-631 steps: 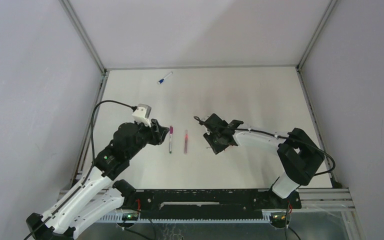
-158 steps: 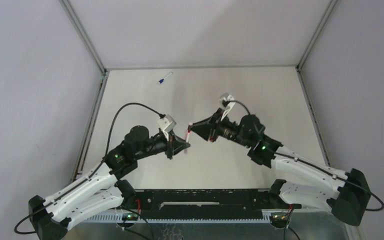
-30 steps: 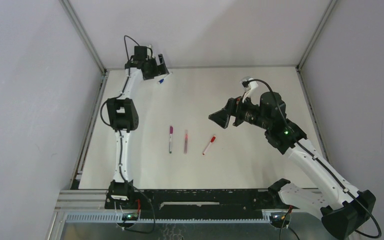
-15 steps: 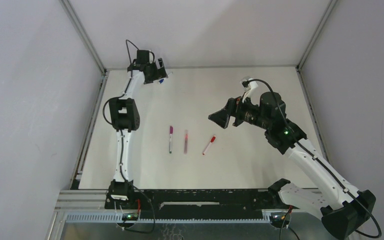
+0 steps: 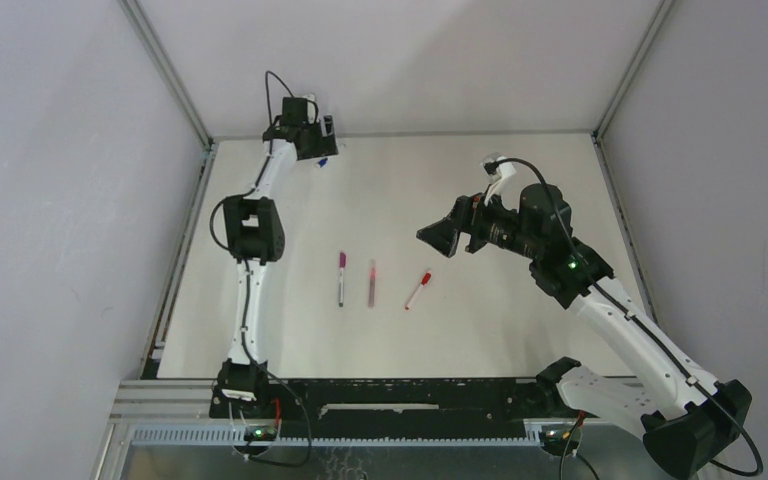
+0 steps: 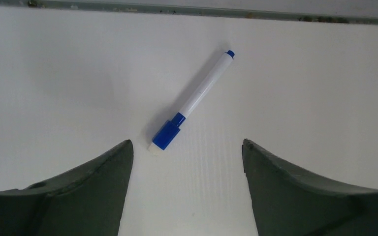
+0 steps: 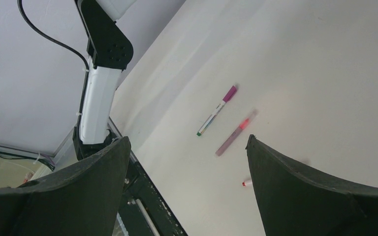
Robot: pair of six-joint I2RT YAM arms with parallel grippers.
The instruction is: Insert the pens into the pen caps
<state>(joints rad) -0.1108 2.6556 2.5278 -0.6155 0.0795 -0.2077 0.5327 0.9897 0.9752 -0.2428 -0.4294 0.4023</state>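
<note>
Left gripper (image 6: 187, 145): jaws wide apart, nothing held. Hovers at far-left corner of white table (image 5: 520, 170). White-barrelled marker pen (image 6: 197, 93) lies flat and diagonal just beyond fingertips, blue plastic cap (image 6: 168, 133) fitted, cap end nearest.

Right gripper (image 5: 438, 236): jaws wide, empty, raised right of centre.

Left wrist view alone shows blue pen whole.

Overhead view shows three capped pens in a row mid-table, apart:
- purple-capped white pen (image 5: 340, 278)
- translucent pink pen (image 5: 371, 283)
- red-capped white pen (image 5: 417, 290)

Right wrist view: red one mostly hidden behind finger.
</note>
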